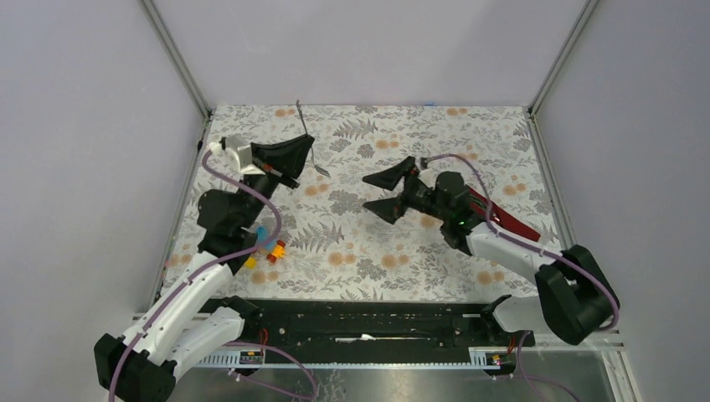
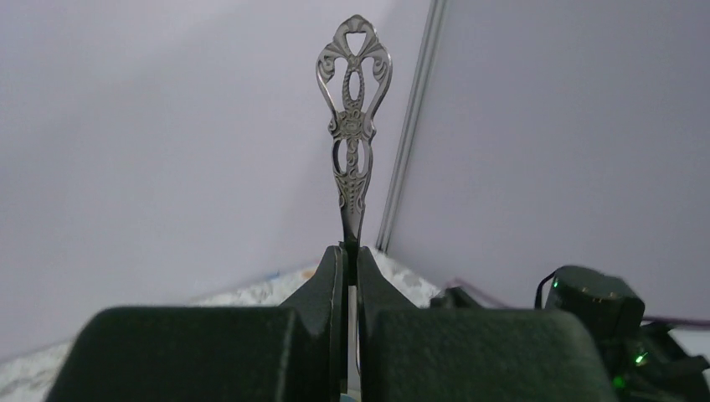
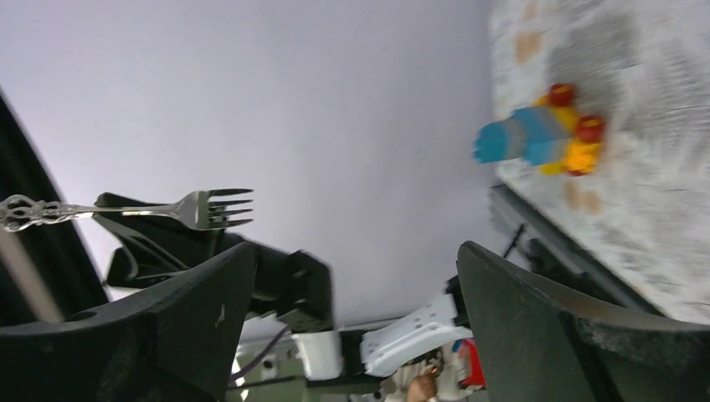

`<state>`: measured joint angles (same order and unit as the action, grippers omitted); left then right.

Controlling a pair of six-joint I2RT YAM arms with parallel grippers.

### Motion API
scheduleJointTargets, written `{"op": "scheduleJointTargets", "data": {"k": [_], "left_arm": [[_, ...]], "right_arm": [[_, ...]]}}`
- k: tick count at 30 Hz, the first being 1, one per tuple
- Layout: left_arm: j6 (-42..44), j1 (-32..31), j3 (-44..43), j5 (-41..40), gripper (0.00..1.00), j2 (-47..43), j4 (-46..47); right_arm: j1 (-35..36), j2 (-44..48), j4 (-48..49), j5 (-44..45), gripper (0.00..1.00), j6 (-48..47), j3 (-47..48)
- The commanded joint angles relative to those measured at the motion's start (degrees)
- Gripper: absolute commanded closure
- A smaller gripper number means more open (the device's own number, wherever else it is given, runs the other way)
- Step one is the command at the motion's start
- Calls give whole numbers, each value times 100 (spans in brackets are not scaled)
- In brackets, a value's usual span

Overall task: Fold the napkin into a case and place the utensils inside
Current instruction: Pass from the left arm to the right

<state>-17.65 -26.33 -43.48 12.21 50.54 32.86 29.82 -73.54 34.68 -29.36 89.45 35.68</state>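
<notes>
My left gripper (image 1: 306,151) is raised over the far left of the table and shut on a silver fork (image 1: 304,121). In the left wrist view the fork's ornate handle (image 2: 353,109) sticks up from between the closed fingers (image 2: 331,276). My right gripper (image 1: 368,194) is open and empty at mid-table, pointing left toward the fork. The right wrist view shows the fork's tines (image 3: 205,208) beyond its spread jaws (image 3: 356,251). A narrow dark red strip of the napkin (image 1: 505,218) lies folded at the right, partly under the right arm. Another utensil partly shows on the napkin.
A small cluster of colourful toy blocks (image 1: 268,249) lies on the floral tablecloth near the left arm, and it also shows in the right wrist view (image 3: 544,138). Grey walls enclose the table on three sides. A black rail runs along the near edge (image 1: 360,318).
</notes>
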Motion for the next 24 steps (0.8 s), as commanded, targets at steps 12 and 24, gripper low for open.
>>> {"op": "scheduleJointTargets", "data": {"k": [12, 24], "left_arm": [[57, -147, 858, 72, 100, -314, 2571], [35, -151, 1038, 99, 100, -256, 2998]], "right_arm": [[2240, -1621, 3221, 3133, 34, 2232, 1423], [2289, -1445, 2858, 3614, 56, 2676, 1485]]}}
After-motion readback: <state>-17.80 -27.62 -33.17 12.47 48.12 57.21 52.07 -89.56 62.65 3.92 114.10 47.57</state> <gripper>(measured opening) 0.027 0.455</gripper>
